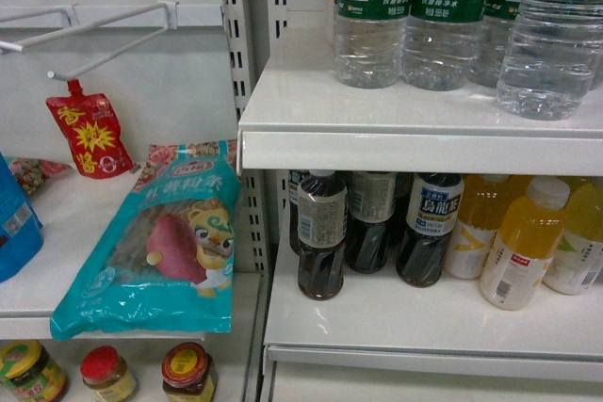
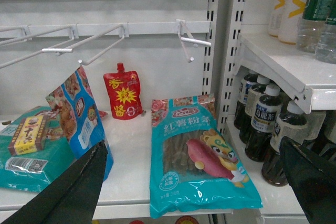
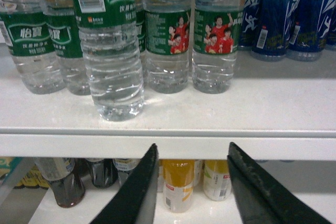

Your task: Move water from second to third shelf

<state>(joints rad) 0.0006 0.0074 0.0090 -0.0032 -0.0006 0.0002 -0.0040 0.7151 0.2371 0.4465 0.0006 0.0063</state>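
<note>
**Water bottles on the upper shelf, both claws empty**

Where the upper shelf [image 1: 415,110] carries the water, the shelf below holds three dark tea bottles [image 1: 322,247] at the front left, more behind, and three yellow juice bottles [image 1: 524,244] to their right. Left of the upright, on a separate shelf, lie a teal noodle bag [image 1: 165,242] and a red pouch [image 1: 89,134]; three jars [image 1: 186,371] stand beneath. Bare wire hooks [image 2: 68,45] jut out above the bag.

The water [image 3: 113,56] is a clear ribbed bottle with a dark green label, white lettering and a barcode. It stands nearest the shelf's front edge, ahead of its row. The right wrist view shows five such bottles; two labels show red-shirted players. Blue-labelled bottles [image 3: 286,19] stand to their right.

The right claw [image 3: 191,192] is spread open, empty, below the shelf lip. The left claw [image 2: 194,182] gapes wide, holding nothing, in front of the noodle bag.
</note>
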